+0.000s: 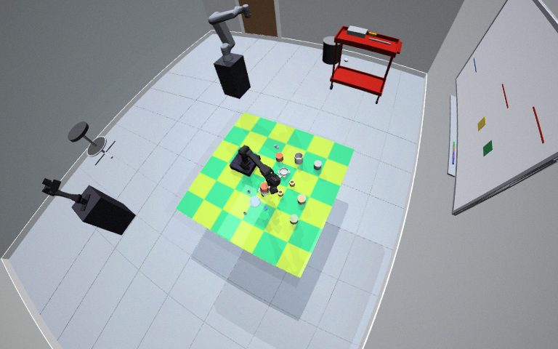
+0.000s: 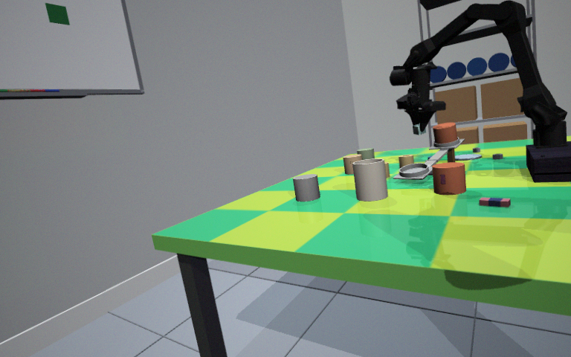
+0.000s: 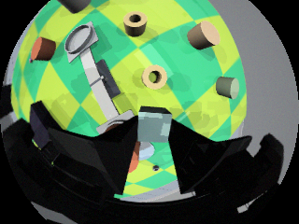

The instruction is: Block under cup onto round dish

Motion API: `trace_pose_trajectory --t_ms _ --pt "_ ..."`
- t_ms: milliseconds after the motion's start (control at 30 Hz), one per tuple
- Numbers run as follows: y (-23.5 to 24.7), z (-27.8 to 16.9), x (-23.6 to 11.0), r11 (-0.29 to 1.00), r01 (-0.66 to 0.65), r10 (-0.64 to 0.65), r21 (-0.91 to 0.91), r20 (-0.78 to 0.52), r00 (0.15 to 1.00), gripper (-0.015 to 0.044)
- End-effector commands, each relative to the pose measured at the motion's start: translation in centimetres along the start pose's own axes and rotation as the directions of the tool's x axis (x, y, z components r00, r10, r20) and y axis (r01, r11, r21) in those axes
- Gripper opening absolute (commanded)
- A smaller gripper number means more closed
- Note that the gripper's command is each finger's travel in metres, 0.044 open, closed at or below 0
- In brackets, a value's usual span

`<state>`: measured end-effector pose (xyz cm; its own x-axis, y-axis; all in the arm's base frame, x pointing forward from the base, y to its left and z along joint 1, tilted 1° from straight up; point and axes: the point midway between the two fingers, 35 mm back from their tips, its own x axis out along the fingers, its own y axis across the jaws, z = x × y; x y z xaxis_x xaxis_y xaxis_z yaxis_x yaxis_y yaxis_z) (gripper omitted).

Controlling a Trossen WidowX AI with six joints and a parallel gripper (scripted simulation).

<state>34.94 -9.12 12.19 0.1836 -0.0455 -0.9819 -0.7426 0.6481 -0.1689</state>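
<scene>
My gripper (image 2: 417,126) (image 3: 152,119) is shut on a small pale grey-teal block (image 2: 416,129) (image 3: 155,133) and holds it in the air, well above the table. It hangs beside the raised end of the grey balance (image 2: 436,158) (image 3: 99,84), where an orange cup (image 2: 445,132) (image 1: 264,187) still stands. The balance's other pan (image 2: 414,170) (image 1: 282,171) (image 3: 80,40) is low and empty. A second orange cup (image 2: 448,178) (image 1: 279,156) (image 3: 43,49) stands on the table next to that pan. The round pale blue dish (image 2: 468,156) (image 1: 255,201) lies flat beyond the balance and is empty.
A grey cylinder (image 2: 305,187), a tall beige open cup (image 2: 369,179) and several tan cylinders (image 2: 351,163) stand on the checkered table (image 2: 294,235). A small red-blue block (image 2: 494,201) lies near the arm's base (image 2: 547,161).
</scene>
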Motion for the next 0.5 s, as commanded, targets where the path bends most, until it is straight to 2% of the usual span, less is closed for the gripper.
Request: trace_pose_trajectory --t_ms 0,467 --pt "-0.4 -1.3 0.3 1.0 -0.002 0.002 -0.003 0.001 1.0 0.0" --pt "-1.6 -5.9 1.5 1.0 0.002 -0.002 0.031 -0.009 1.0 0.0"
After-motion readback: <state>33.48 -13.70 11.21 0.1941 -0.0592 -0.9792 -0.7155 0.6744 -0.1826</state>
